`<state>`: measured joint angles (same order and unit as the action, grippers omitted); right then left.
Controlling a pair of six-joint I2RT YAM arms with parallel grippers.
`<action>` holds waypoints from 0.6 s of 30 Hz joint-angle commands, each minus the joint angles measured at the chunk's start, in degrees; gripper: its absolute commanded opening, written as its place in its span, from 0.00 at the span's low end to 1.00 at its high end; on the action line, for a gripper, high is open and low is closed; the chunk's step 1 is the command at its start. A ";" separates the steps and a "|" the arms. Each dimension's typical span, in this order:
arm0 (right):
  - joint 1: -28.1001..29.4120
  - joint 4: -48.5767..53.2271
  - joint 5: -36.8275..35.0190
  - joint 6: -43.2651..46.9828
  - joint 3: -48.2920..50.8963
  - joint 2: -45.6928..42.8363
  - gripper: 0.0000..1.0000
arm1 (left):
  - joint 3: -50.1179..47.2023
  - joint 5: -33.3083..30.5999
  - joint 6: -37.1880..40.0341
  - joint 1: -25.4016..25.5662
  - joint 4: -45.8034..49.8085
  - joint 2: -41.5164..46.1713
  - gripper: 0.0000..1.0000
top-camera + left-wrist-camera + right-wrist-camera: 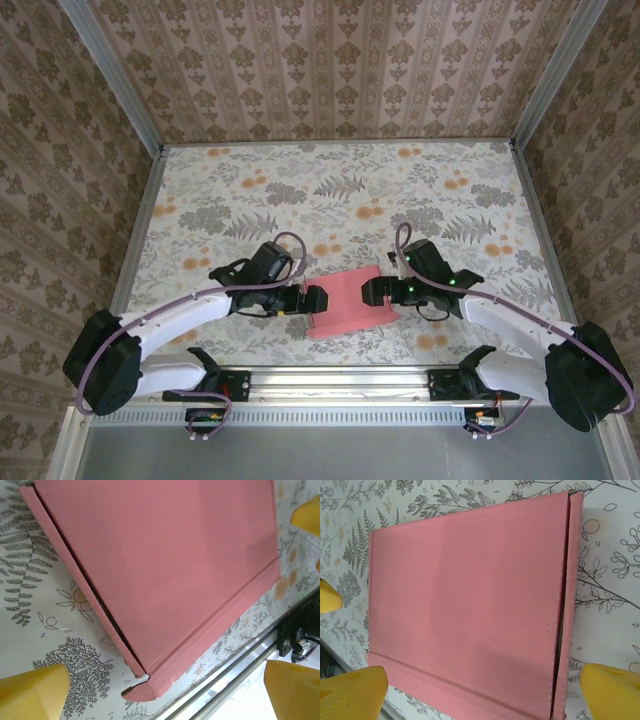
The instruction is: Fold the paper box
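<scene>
Jaws on both arms stand fully apart with nothing in them. In the overhead view the left gripper (316, 298) and the right gripper (372, 291) face each other in the lower middle of the frame. The paper box (348, 304) lies between them on the floral worktop (330, 185), just above the metal rail (340, 380). Each gripper sits at one short end of the box, very close to it, though whether either touches it cannot be told from here. The box reads as a flat, closed pink rectangle, with no loose flaps spread on the worktop.

From the left wrist, the yellow fingers (32, 692) show in the two lower corners, spread well apart and clear of the cardboard. The pink top panel covers the upper and middle part of the frame. A dark slit runs along its left edge, where the lid meets the side wall. At the bottom a small rounded tab corner (136, 689) pokes out, not quite flush.

From the right wrist, the yellow fingertips (355, 692) again sit in the lower corners, gripping nothing. The lid lies flat across the centre of the frame. Along its right edge is a narrow side strip (572, 595) with a thin gap that widens toward the bottom.

My judgement is that the folding is essentially complete. What may be left is pressing that side seam shut and seating the tab corner, then backing both arms away.
</scene>
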<state>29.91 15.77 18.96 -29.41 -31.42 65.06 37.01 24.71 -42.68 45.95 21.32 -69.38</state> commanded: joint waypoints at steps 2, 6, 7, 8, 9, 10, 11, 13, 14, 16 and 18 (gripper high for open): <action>-0.73 -2.88 2.73 2.75 -0.05 2.62 1.00 | 0.32 -1.30 -3.81 1.62 -4.51 -2.64 1.00; -0.73 -4.20 3.36 2.75 0.37 4.00 1.00 | 1.21 -0.36 -3.65 2.43 -4.52 -4.81 1.00; -0.72 -4.25 3.44 2.74 0.39 4.26 1.00 | 1.28 -0.01 -3.64 2.48 -4.56 -5.20 1.00; -0.73 -4.42 3.52 2.77 0.46 4.49 1.00 | 1.31 0.27 -3.64 2.59 -4.70 -5.53 1.00; -0.73 -4.65 3.70 2.72 0.56 4.71 1.00 | 1.28 0.53 -3.64 2.57 -4.84 -5.79 1.00; -0.73 -4.87 3.89 2.68 0.64 4.94 1.00 | 1.30 0.76 -3.69 2.62 -5.16 -6.00 1.00; -0.72 -4.87 3.90 2.69 0.66 5.12 1.00 | 1.31 0.92 -3.72 2.57 -5.38 -6.15 1.00; -0.73 -5.12 3.89 2.65 0.61 5.50 1.00 | 1.31 1.23 -3.90 2.63 -6.08 -6.30 1.00; -0.73 -5.19 3.90 2.56 0.61 5.65 1.00 | 1.31 1.54 -4.03 2.66 -6.35 -6.54 1.00; -0.69 -5.15 3.98 2.59 0.57 6.00 1.00 | 1.22 1.83 -4.11 2.67 -6.91 -6.88 1.00; -0.72 -5.14 4.08 2.44 0.57 6.18 1.00 | 1.09 2.09 -4.32 2.73 -7.54 -7.23 1.00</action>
<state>29.43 11.70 21.52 -27.97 -31.40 70.63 37.04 25.50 -45.54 48.36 15.27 -75.94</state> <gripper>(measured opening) 0.999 0.997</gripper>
